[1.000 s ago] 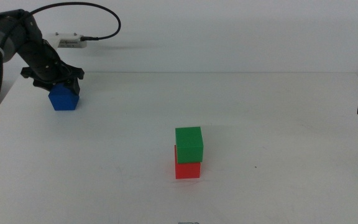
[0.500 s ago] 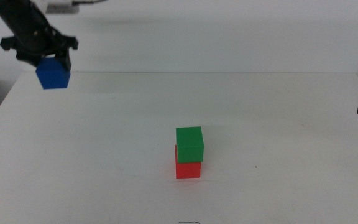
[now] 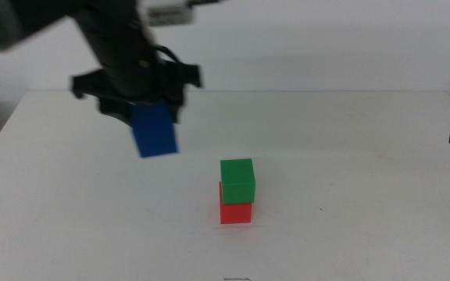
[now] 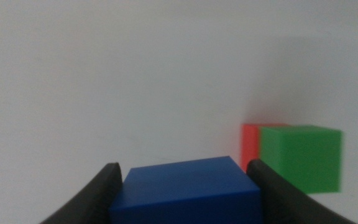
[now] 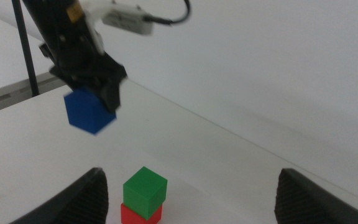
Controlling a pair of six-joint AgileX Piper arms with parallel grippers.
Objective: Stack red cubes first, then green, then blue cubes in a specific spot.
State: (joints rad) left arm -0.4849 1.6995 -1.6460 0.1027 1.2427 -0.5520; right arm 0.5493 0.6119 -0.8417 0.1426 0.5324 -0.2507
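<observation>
The left gripper [image 3: 153, 117] is up in the air over the white table [image 3: 350, 156], jaws clamped on either side of the blue cube [image 3: 154, 130], which hangs clear of the surface, off to the left of the stack and higher than its top. On the table the green cube [image 3: 237, 180] sits on the red cube [image 3: 236, 212], shifted slightly to one side. The right gripper [image 5: 191, 186] waits at the table's right edge, its jaws spread wide and holding nothing.
</observation>
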